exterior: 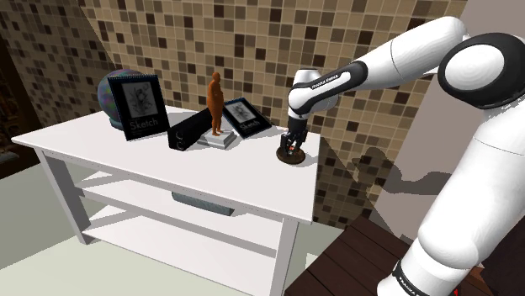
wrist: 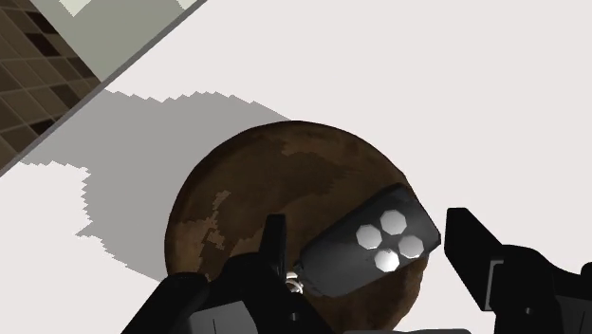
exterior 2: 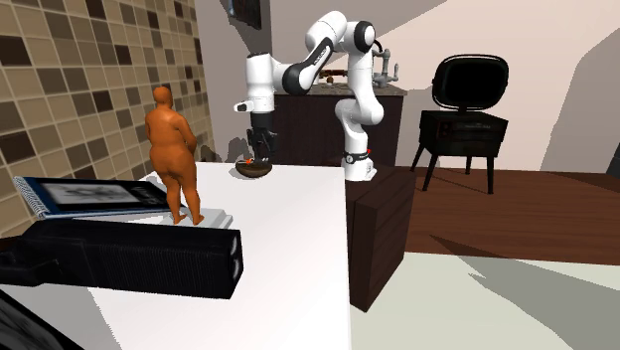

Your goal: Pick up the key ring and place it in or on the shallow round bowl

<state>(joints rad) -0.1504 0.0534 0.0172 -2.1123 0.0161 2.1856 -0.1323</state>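
Mosaic tiles in browns and creams covered the wall behind a white surface [exterior: 101,143]. A white arm reached down over one end of it, and its black tool [wrist: 365,223] hung directly above a shallow round bowl [wrist: 247,190], mottled brown. The tool's two fingers were spread apart, pinching nothing. Between them, straight below the tool, lay the key ring [wrist: 372,245]: a black fob with four pale buttons and a small metal ring at one end, resting inside the bowl near its rim. Neither finger appeared to touch it. Well away from the tool, further along the surface, stood an orange-brown figurine [exterior: 216,99] on a pale base, a black box [exterior: 188,131] and an upright sketch pad [exterior: 136,105].
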